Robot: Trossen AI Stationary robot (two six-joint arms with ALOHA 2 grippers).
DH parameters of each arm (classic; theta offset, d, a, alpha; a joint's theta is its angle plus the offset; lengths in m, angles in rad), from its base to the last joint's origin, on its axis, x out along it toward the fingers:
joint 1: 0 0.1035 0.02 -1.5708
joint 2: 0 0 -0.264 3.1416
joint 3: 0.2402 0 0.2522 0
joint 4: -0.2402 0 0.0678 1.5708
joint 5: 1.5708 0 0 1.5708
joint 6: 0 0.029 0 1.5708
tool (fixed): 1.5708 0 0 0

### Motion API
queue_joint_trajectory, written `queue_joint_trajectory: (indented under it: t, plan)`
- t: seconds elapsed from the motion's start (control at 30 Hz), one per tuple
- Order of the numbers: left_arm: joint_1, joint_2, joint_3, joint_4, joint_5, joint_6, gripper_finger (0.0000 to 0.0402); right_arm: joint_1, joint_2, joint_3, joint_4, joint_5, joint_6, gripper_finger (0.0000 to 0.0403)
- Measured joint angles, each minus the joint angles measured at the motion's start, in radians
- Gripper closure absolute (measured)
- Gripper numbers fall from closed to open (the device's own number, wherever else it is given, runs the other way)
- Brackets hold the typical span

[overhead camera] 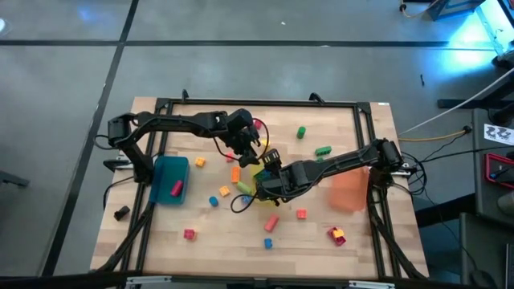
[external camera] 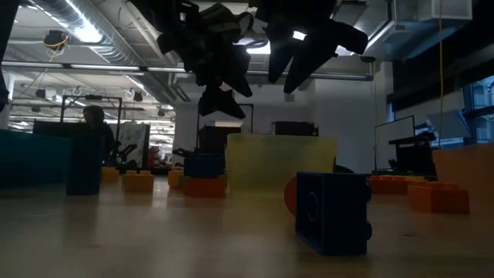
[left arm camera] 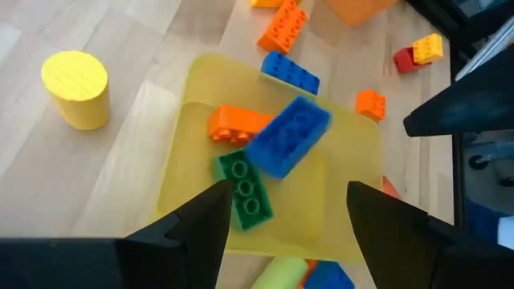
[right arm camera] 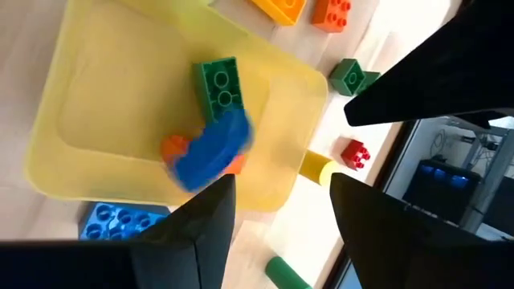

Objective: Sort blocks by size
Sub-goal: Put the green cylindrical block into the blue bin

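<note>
Pincer left (left arm camera: 285, 221) | agape above yellow bin (left arm camera: 185, 160) | no writing legible

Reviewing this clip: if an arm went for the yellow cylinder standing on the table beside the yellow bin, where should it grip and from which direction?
Probably from straight above, fingers closing across the curved sides of the yellow cylinder. It stands upright on the table with its flat round top up and bare wood all around. It stands apart from the yellow bin, so neither finger should foul it.

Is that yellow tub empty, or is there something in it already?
Not empty. The yellow tub holds a blue brick, an orange brick and a green brick.
</note>
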Motion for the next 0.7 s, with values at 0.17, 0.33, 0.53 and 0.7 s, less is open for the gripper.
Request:
queue_joint_trajectory:
  t: [0.17,0.33,0.53,0.7]
  plan:
    - [0.001,-0.003,0.0,-0.002,0.016,-0.001,0.017,-0.001,0.0,0.0,-0.008,0.003,0.0,0.0199]
    - [0.024,-0.062,0.0,-0.037,0.023,0.048,0.017,-0.01,-0.003,0.0,-0.058,0.003,-0.002,0.0199]
    - [0.084,-0.149,0.0,-0.099,-0.021,0.127,0.017,-0.112,-0.055,0.0,-0.152,-0.077,0.076,0.0199]
    - [0.129,-0.228,0.0,-0.202,-0.104,0.207,0.017,-0.252,-0.132,-0.009,-0.205,-0.146,0.129,0.0199]
